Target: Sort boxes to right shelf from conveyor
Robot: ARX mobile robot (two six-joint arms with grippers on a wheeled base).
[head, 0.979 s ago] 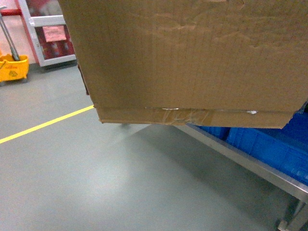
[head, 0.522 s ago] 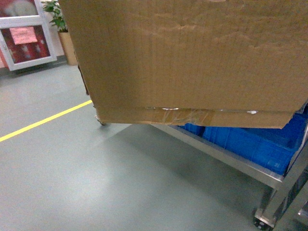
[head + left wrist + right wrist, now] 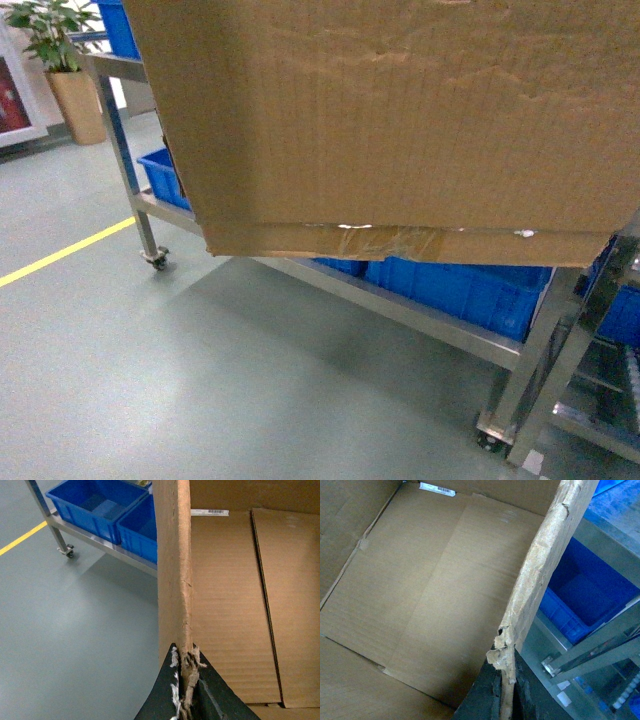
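We hold a big brown box [image 3: 400,120] up in the air with both of our grippers. In the head view the box fills most of the picture, and we see clear tape and a small white spot along its bottom edge.

Our left gripper [image 3: 185,692] is pinched tight on the left wall of the box. One black finger [image 3: 162,695] sits on the outside of the wall and the other on the inside. The cardboard is torn and fuzzy right where the fingers squeeze it.

Our right gripper [image 3: 504,695] is pinched tight on the right wall in the same way, with the ragged rim sticking up between its two dark fingers [image 3: 482,697]. Both grippers are almost fully closed, with only the thin cardboard wall between the fingers.

Looking down from the wrists, we see the bare cardboard floor of the box and a small white sticker at its far end.

Behind and below the box stands the shiny steel shelf [image 3: 420,315] on little wheels. Blue crates [image 3: 460,290] sit on its low level. The box hangs above that level and does not touch it. The floor [image 3: 200,380] is grey-green with a yellow line [image 3: 60,255] on the left, and a potted plant [image 3: 60,60] stands far back.
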